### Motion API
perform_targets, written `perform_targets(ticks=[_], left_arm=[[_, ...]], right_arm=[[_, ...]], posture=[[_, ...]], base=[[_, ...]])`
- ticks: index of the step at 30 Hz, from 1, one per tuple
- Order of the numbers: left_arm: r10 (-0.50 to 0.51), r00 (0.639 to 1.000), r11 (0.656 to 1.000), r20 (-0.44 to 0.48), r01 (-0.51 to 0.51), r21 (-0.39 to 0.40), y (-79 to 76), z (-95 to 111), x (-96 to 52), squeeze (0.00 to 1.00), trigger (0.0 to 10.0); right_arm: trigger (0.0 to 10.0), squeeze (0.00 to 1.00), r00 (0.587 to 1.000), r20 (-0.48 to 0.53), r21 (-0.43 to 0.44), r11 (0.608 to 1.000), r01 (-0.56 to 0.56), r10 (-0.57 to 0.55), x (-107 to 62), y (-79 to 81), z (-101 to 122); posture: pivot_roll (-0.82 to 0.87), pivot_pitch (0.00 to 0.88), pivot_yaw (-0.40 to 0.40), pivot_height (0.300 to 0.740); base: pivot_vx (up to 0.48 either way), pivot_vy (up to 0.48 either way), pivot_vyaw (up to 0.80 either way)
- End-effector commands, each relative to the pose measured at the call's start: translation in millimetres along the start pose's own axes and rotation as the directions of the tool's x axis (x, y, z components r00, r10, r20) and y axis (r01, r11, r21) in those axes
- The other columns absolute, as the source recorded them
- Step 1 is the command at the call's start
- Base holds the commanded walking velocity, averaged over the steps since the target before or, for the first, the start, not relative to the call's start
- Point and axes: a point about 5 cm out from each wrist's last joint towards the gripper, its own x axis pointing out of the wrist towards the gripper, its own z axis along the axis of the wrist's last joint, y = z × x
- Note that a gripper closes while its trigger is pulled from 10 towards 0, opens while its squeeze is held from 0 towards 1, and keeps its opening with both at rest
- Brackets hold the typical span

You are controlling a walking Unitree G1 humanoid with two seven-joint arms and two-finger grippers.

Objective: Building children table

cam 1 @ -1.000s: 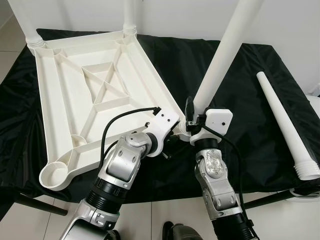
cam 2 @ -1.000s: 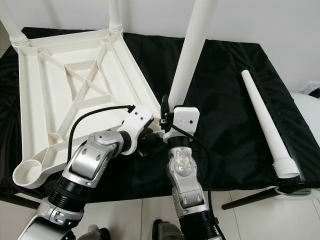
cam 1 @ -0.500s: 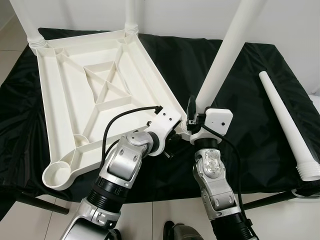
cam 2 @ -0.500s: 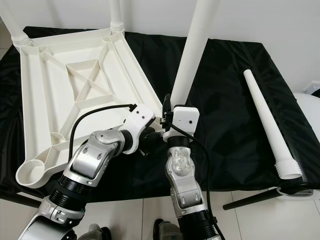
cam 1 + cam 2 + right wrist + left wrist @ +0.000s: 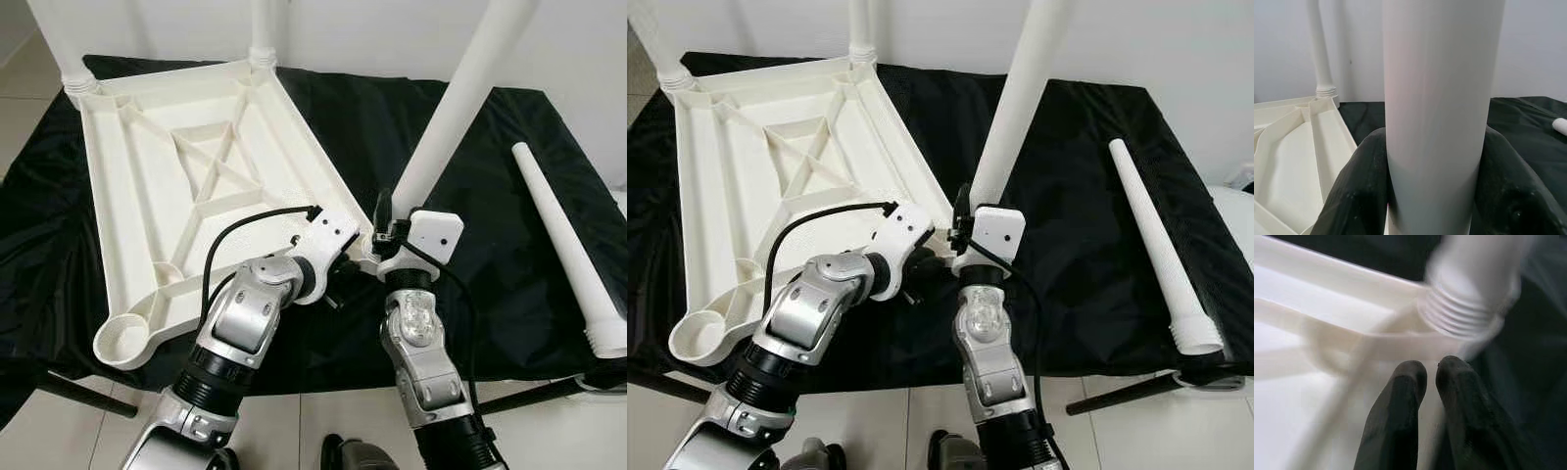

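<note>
The table leg [image 5: 1442,112] is pinched between the right gripper [image 5: 1435,181] fingers and held upright in the upturned tabletop [image 5: 186,186] corner socket — the left gripper [image 5: 1432,377], fingers slightly apart, is braced just beside the threads, likely as a steadying push.

Bright, even indoor light gives sharp head views; the black cloth [image 5: 509,245] shows soft sheen on its folds. The left wrist view is blurred and washed out across the white ribbed plastic tabletop [image 5: 1312,357]; the right wrist view is clear.
</note>
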Motion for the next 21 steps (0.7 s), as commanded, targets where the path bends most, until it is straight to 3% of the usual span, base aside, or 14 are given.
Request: perform_targets(ticks=[1, 21], left_arm=[[0.132, 0.991, 0.991, 0.02, -0.133, 0.008, 10.2, 4.6, -4.3, 0.0, 10.0], [0.133, 0.991, 0.991, 0.019, -0.133, 0.004, 9.4, 4.9, -5.1, 0.0, 10.0]], right_arm=[[10.0, 0.0, 0.934, -0.303, -0.055, 0.982, 0.178, -0.187, -24.2, -26.3, -54.0], [10.0, 0.0, 0.932, -0.3, -0.044, 0.978, 0.202, -0.206, -23.5, -28.2, -52.8]], posture=[[-0.04, 0.153, -0.015, 0.74], [-0.04, 0.16, -0.012, 0.74]], base=[[0.0, 0.0, 0.0], [0.0, 0.0, 0.0]])
